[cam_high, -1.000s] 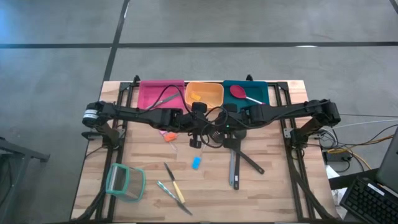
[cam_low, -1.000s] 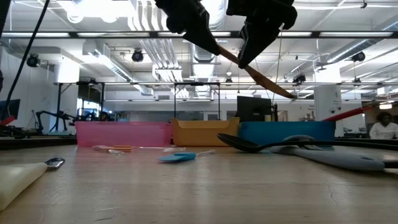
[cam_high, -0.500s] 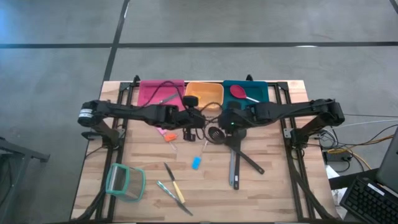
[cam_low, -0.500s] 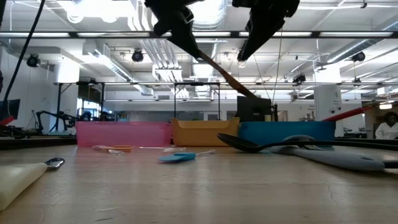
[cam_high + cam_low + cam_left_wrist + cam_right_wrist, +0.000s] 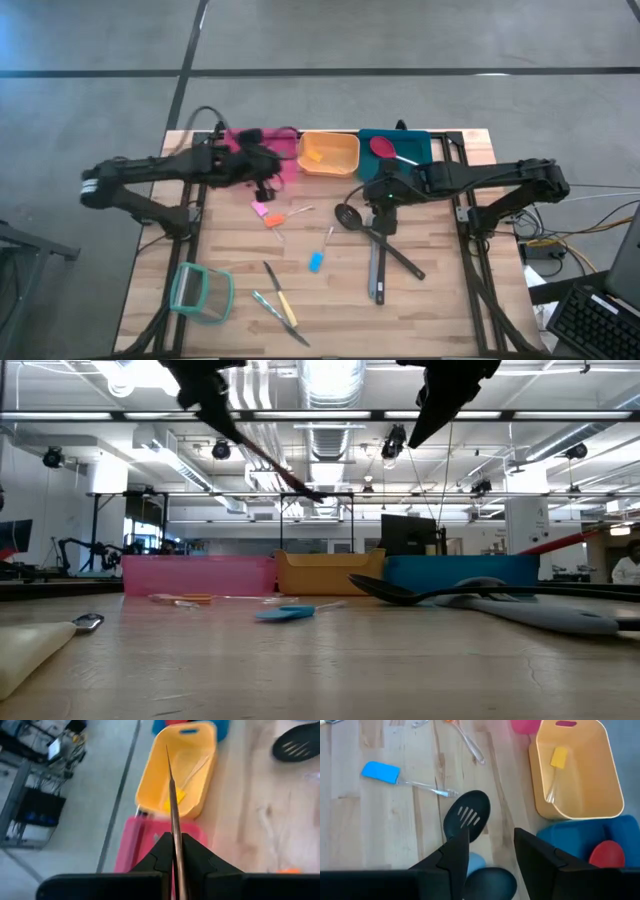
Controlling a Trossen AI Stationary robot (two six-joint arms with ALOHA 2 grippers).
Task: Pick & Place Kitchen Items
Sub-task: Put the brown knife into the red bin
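In the high view, the left gripper (image 5: 262, 170) is held at upper left over the pink bin (image 5: 285, 160); a tilted release could send its item over the rim. In the left wrist view, its fingers (image 5: 161, 851) are clenched on a slim utensil (image 5: 172, 795). In the right wrist view, the right gripper (image 5: 490, 851) is parted, empty, above the slotted spatula (image 5: 467, 813) on the surface (image 5: 395, 810).

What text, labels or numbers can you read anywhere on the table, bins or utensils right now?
None: no readable word, label, brand or number shows in any view.
Pink bin, orange bin, teal bin: plain walls, no print.
Blue spatula, black slotted spoon: no markings visible.
Room behind the table in the low view: signs and a dark screen are too small to read.
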